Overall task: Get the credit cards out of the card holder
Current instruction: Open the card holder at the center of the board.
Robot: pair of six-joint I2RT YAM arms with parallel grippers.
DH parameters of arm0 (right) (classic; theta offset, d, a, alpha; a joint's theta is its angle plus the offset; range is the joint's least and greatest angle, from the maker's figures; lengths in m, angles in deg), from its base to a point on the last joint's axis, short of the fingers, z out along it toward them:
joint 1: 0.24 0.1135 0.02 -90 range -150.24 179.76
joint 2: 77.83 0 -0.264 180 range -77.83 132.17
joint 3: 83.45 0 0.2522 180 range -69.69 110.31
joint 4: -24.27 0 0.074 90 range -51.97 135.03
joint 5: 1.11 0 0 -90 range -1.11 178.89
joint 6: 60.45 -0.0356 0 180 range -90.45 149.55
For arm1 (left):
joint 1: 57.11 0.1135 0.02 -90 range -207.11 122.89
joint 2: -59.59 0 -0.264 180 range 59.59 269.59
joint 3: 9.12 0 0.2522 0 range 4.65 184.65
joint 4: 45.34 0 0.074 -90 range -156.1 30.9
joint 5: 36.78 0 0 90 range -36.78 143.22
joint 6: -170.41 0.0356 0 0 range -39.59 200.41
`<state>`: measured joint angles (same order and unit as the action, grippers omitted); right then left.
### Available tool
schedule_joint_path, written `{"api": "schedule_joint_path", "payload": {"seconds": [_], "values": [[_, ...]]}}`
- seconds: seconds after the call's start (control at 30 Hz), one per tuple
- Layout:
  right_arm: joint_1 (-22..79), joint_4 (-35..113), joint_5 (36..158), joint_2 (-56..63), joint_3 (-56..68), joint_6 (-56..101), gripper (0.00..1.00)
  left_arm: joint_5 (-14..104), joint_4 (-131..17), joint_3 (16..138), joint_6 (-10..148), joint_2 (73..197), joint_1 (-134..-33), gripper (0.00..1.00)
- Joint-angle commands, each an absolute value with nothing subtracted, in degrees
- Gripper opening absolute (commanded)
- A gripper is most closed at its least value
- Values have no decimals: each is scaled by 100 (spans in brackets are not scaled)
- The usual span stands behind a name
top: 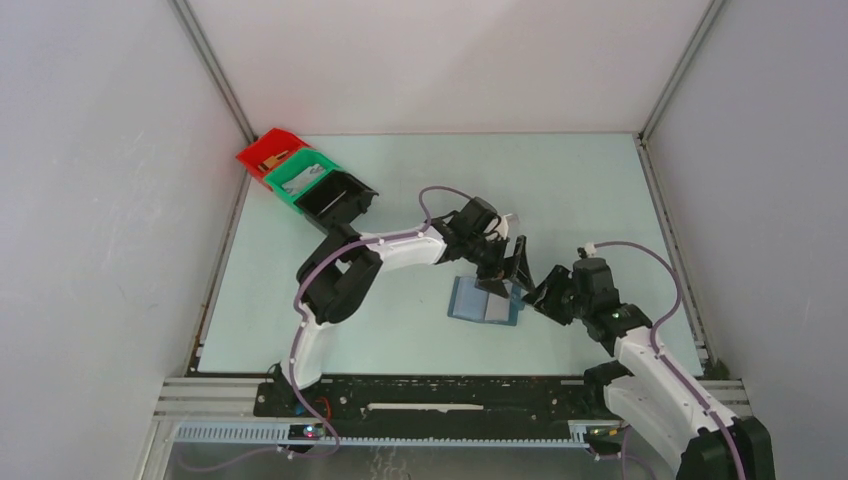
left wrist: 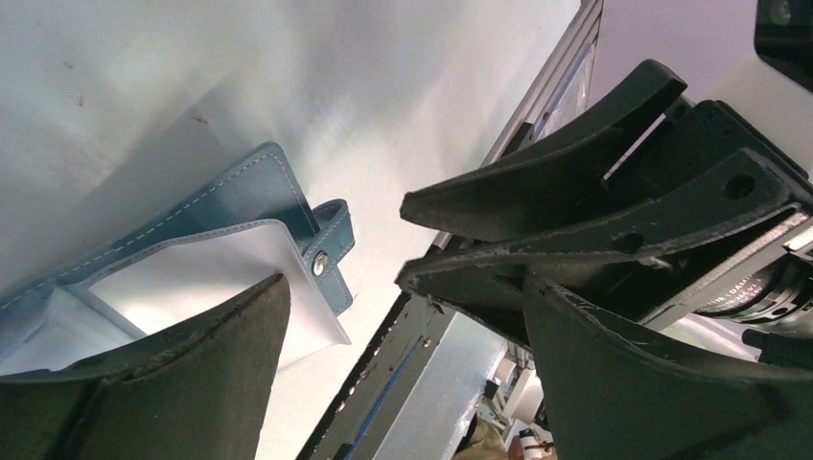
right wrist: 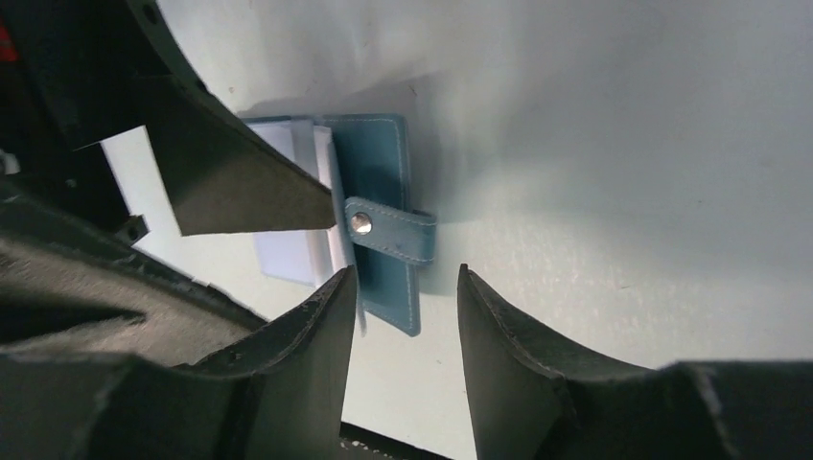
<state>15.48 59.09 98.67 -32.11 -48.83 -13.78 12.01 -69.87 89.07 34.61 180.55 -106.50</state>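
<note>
My left fingers (left wrist: 182, 383) and right fingers (right wrist: 527, 374) stand apart, empty, and unless the left pins the holder (right wrist: 382, 163), tugging a card (left wrist: 220, 268) could drag it along.

On my feed the card holder (left wrist: 254, 187) is slate blue with pale stitching along its edges and a silver snap (right wrist: 360, 223); the credit cards (left wrist: 192, 273) look white. The table (top: 400, 180) is pale mint (nearly grey on the wrist views). I see a red bin (top: 262, 152), a green bin (top: 295, 178), a black bin (top: 335, 198).
</note>
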Motion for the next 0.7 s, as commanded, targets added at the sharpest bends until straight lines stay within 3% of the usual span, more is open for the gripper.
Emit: {"api": "schedule_joint_path", "payload": {"seconds": [0.0, 0.3, 0.67], "values": [[1519, 5887, 10052, -3645, -4851, -1606, 52, 1095, -6892, 9099, 3406, 17813, -10651, 96], [2006, 5358, 10258, -4354, -4835, -1729, 55, 1146, -6629, 8872, 3168, 17180, -10278, 97], [3319, 4005, 10243, -2639, -4519, -1762, 55, 1519, -6854, 8303, 3249, 16682, -9727, 97]]}}
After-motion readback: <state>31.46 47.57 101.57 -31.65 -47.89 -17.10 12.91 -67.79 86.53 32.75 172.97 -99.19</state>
